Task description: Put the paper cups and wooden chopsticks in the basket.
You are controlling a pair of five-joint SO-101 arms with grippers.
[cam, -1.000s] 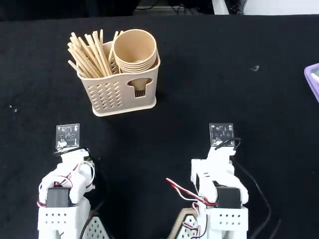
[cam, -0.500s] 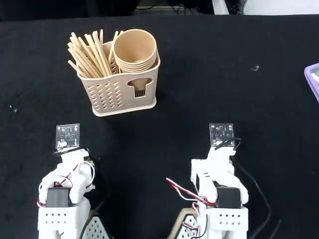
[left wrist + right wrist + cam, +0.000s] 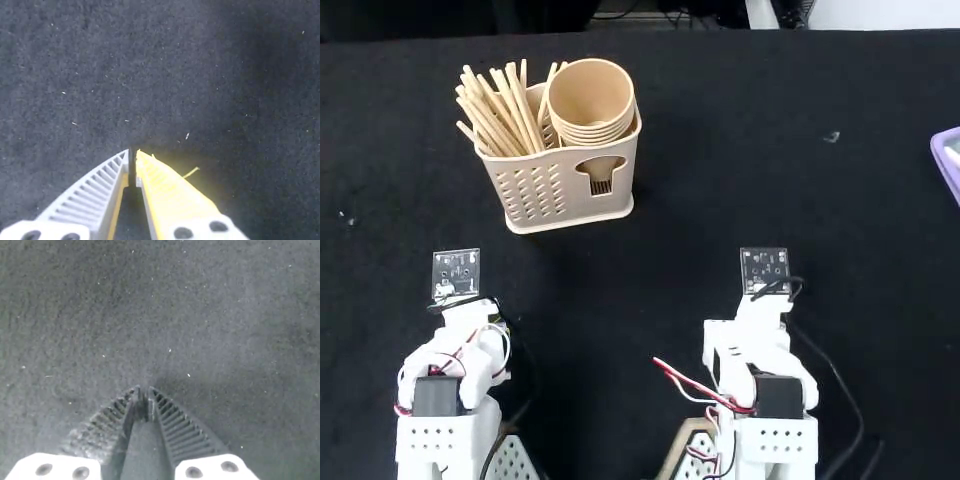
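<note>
Black cloth bench (image 3: 770,180), high view. Beige basket (image 3: 550,185) sits far-left of centre, well apart from both arms, its long axis running across the bench and slightly skewed. It has a perforated wall with a cut-out handle hole on the near side.

Wooden chopsticks (image 3: 495,110) fill its left compartment. They stand on end as a pale bundle, long axes steep, tops fanning out and leaning left.

Paper cups (image 3: 592,100) sit in the right compartment, a nested tan stack, upright, mouth up.

Two white arms are folded back at the near edge.

Left gripper (image 3: 131,156): white and yellow fingers pressed together over bare cloth, holding nothing. Right gripper (image 3: 144,394): dark fingers closed tip to tip, holding nothing.

Purple object (image 3: 947,160) at the right edge.
</note>
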